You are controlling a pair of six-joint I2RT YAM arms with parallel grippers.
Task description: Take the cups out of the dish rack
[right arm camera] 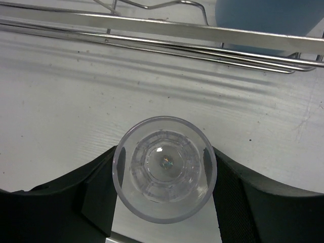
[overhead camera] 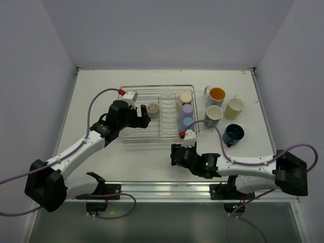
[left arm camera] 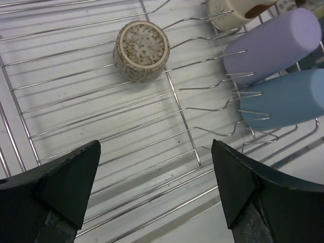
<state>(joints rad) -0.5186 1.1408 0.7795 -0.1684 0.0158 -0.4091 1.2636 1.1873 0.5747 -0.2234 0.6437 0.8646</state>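
While the left hand (left arm camera: pixel 156 157) hangs over the left half of the dish rack (overhead camera: pixel 147 87), its jaws stand wide apart with nothing between them. Just beyond its fingertips a speckled beige cup (left arm camera: pixel 142 50) sits on the rack's floor wires, alone in that half, one flat speckled end turned to the wrist camera.

Further right, past the row of plate-slot wires, three cups lie in a line inside the rack. A cream cup (overhead camera: pixel 186 97) is farthest, a lavender cup (left arm camera: pixel 273 45) is in the middle, and a light blue cup (left arm camera: pixel 286 98) is nearest, by the rack's front right corner.

In front of that corner, outside the rack, the right hand (right arm camera: pixel 164 187) is partly closed, its two fingers pressed against opposite sides of a clear glass cup (right arm camera: pixel 164 169). The cup is held mouth-up over the white worktop (right arm camera: pixel 76 101); whether its base touches the surface I cannot tell.

To the right of the rack four mugs stand upright on the worktop. They are a white mug with orange inside (overhead camera: pixel 216 94), a pale mug (overhead camera: pixel 214 113), a yellow-green mug (overhead camera: pixel 235 107) and a dark blue mug (overhead camera: pixel 233 133) nearest the arms.
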